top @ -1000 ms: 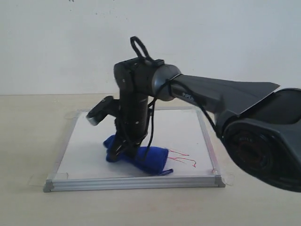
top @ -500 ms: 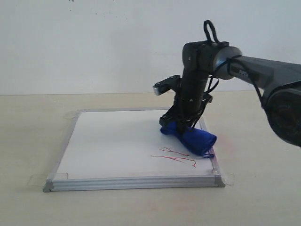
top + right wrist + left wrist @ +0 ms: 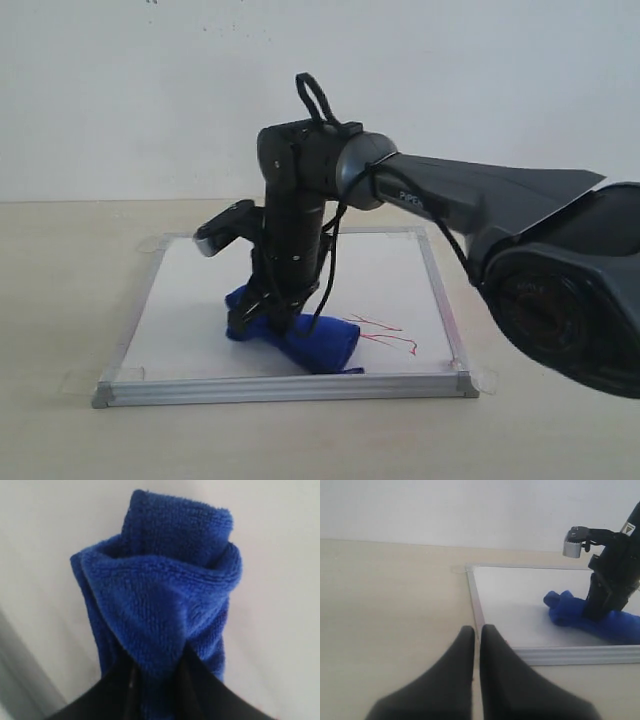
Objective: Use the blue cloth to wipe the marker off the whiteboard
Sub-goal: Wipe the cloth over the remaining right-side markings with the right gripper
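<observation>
1. The blue cloth (image 3: 300, 338) lies bunched on the near middle of the whiteboard (image 3: 290, 388). Half a second ago it was at the right rim, so it has swept back leftward.
2. The marker (image 3: 395, 343) shows red just right of the cloth — that pass has not cleared it.
3. The right hand (image 3: 262, 318) is clamped on the cloth.
4. The left hand (image 3: 476, 642), fingers together, hangs over the counter (image 3: 60, 300) beside the board.

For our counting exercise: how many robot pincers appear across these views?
2. The right pincer clamps the blue cloth on the whiteboard; the left pincer, shut, is over the table beside it.
</observation>
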Robot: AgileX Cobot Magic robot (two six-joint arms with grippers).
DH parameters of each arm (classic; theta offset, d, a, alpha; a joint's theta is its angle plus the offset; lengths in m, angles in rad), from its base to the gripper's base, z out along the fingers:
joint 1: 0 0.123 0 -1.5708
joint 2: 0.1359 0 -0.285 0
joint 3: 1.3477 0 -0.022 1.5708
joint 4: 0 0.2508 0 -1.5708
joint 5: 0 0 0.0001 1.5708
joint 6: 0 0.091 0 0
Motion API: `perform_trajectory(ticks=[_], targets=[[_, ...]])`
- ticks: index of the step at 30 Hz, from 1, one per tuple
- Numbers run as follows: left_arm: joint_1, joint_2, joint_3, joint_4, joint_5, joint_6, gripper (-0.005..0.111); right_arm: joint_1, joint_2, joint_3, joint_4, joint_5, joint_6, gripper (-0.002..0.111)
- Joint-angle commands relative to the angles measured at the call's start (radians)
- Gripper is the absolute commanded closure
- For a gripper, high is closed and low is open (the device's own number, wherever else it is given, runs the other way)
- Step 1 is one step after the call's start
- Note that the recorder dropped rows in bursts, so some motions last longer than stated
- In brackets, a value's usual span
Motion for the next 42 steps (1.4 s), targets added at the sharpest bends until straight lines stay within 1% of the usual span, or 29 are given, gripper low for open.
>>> perform_trajectory(ticks=[1, 6, 8, 10, 13, 17, 21, 24, 26, 28, 31, 36, 39, 42], targets=[[0.003, -0.004, 0.004, 0.006, -0.001, -0.001, 0.102, -0.121, -0.032, 0.075, -0.179, 0.010, 0.122, 0.109], [0.003, -0.004, 0.004, 0.006, -0.001, -0.001, 0.102, -0.237, -0.098, 0.245, -0.174, 0.010, 0.183, 0.109], [0.003, -0.004, 0.004, 0.006, -0.001, -0.001, 0.102, -0.253, -0.137, 0.324, -0.137, -0.060, 0.191, 0.109], [0.003, -0.004, 0.004, 0.006, -0.001, -0.001, 0.102, -0.247, -0.180, 0.393, -0.077, -0.153, 0.170, 0.109], [0.003, -0.004, 0.004, 0.006, -0.001, -0.001, 0.102, -0.199, -0.230, 0.477, 0.051, -0.229, 0.075, 0.109], [0.003, -0.004, 0.004, 0.006, -0.001, -0.001, 0.102, -0.086, -0.252, 0.525, 0.134, -0.321, -0.025, 0.109], [0.003, -0.004, 0.004, 0.006, -0.001, -0.001, 0.102, 0.046, -0.248, 0.525, 0.145, -0.451, -0.092, 0.109], [0.003, -0.004, 0.004, 0.006, -0.001, -0.001, 0.102, 0.103, -0.248, 0.525, 0.129, -0.521, -0.097, 0.109], [0.003, -0.004, 0.004, 0.006, -0.001, -0.001, 0.102, 0.108, -0.248, 0.525, 0.099, -0.531, -0.091, 0.109], [0.003, -0.004, 0.004, 0.006, -0.001, -0.001, 0.102, 0.091, -0.248, 0.525, 0.047, -0.526, -0.055, 0.109], [0.003, -0.004, 0.004, 0.006, -0.001, -0.001, 0.102, 0.032, -0.248, 0.525, -0.066, -0.497, 0.032, 0.109], [0.003, -0.004, 0.004, 0.006, -0.001, -0.001, 0.102, -0.119, -0.248, 0.525, -0.186, -0.388, 0.102, 0.109], [0.003, -0.004, 0.004, 0.006, -0.001, -0.001, 0.102, -0.210, -0.248, 0.525, -0.199, -0.368, 0.178, 0.109], [0.003, -0.004, 0.004, 0.006, -0.001, -0.001, 0.102, -0.233, -0.248, 0.525, -0.154, -0.366, 0.186, 0.109]])
